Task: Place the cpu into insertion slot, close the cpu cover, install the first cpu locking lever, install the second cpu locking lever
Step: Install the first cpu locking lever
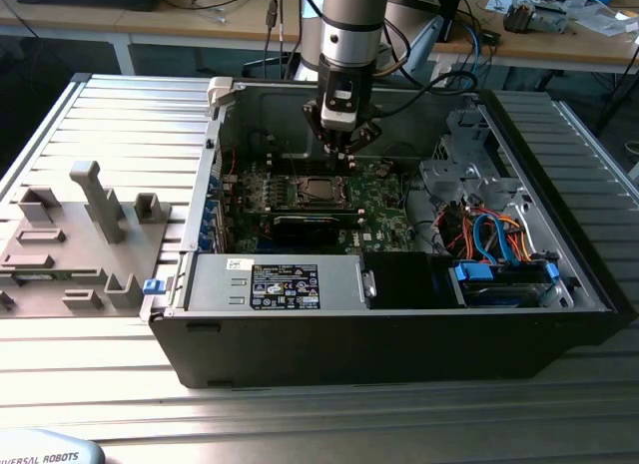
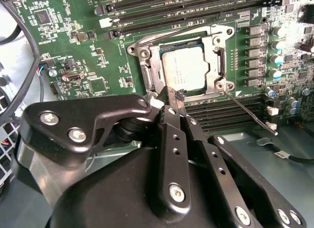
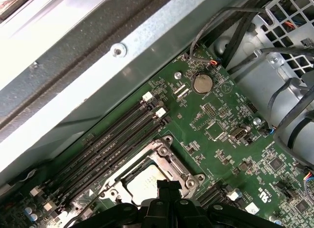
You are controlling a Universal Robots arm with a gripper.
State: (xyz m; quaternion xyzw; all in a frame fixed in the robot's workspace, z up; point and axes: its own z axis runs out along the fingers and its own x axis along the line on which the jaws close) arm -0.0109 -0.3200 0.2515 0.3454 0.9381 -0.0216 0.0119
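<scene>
The cpu point(image 2: 184, 68) lies flat in the insertion slot point(image 2: 196, 43), whose dark edge shows around it on the green motherboard point(image 1: 384, 213). The silver cpu cover point(image 2: 216, 66) is folded down around the chip. One thin wire locking lever point(image 2: 248, 109) sticks out loose from the cover's corner over the memory slots. My gripper point(image 2: 174, 96) hovers at the cover's edge with its fingertips point(image 2: 169, 108) together and nothing held between them. In the exterior view the gripper point(image 1: 344, 157) hangs just above the cpu point(image 1: 319, 192). The first wrist view shows the cpu point(image 3: 142, 181) and the cover point(image 3: 167, 153) past the fingers.
Long black memory slots point(image 2: 196, 7) flank the socket. A power supply point(image 1: 270, 284), a drive cage point(image 1: 499, 284) and coloured cables point(image 1: 484, 230) fill the case front. The case wall point(image 3: 98, 56) stands close behind. A grey fixture tray point(image 1: 80, 234) lies outside at the exterior view's left.
</scene>
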